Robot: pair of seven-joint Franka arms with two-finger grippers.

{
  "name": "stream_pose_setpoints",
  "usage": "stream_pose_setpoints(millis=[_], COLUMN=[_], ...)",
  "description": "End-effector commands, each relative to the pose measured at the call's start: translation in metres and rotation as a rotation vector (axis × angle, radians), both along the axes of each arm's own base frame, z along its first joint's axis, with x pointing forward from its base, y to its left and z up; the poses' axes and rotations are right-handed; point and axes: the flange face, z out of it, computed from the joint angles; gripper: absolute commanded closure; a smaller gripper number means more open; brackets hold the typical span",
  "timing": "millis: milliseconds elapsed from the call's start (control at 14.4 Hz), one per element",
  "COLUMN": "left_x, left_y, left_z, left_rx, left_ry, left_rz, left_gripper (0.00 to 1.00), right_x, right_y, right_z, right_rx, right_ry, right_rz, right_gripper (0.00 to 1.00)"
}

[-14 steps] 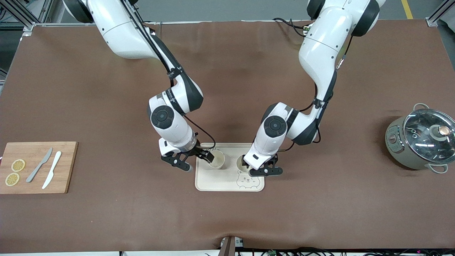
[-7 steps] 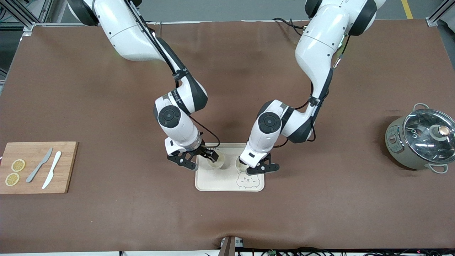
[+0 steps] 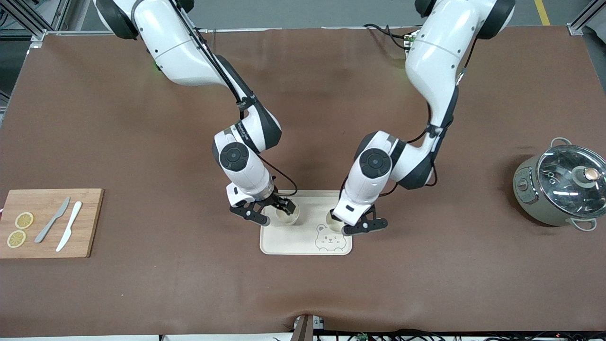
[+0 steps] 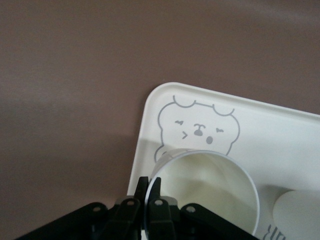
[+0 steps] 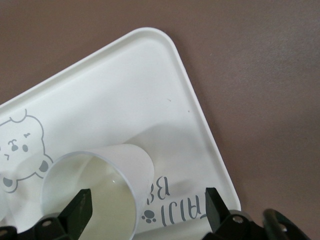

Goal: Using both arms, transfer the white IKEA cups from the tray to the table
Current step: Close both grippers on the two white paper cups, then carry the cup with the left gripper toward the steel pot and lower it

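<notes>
One white IKEA cup stands upright on the cream bear tray (image 3: 303,242); another is held just above it. My right gripper (image 3: 272,211) is open at the cup (image 3: 287,217) toward the right arm's end of the tray. In the right wrist view the gripper (image 5: 148,205) straddles that cup's wall (image 5: 125,165), one finger (image 5: 82,207) over its inside and the other outside. My left gripper (image 3: 348,229) is shut on the rim of the other cup (image 3: 335,224), by the bear's head. In the left wrist view its fingertips (image 4: 149,187) pinch that cup's rim (image 4: 200,185).
A wooden cutting board (image 3: 90,222) with two lemon slices and two knives lies toward the right arm's end of the table. A grey pot with a glass lid (image 3: 561,187) stands toward the left arm's end. The brown mat (image 3: 426,274) covers the table.
The left arm has closed on its cup and moved it slightly toward the left arm's end of the tray. The right arm has shifted slightly the same way; its cup stays in place.
</notes>
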Motion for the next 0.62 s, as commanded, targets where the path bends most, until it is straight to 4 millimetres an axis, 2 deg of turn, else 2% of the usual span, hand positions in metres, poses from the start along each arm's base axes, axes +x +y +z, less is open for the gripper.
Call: stream_pose_setpoints(millis=[0, 346, 554], left_x=[-0.026, -0.036, -0.044], left_y=[0.049, 0.151, 0.215], left_z=[0.052, 0.111, 0.124], left_rx=[0.062, 0.099, 0.110], left_ry=[0.075, 0.126, 0.130], left_rz=[-0.064, -0.160, -0.241], left_gripper=[1.00, 1.00, 1.00], right_x=[0.003, 0.001, 0.001], right_y=[0.005, 0.007, 0.007], right_z=[-0.006, -0.010, -0.015], right_rx=[0.005, 0.002, 0.004], right_ry=[-0.014, -0.011, -0.020], right_rz=[-0.014, -0.009, -0.010], right_gripper=[0.00, 0.00, 0.00])
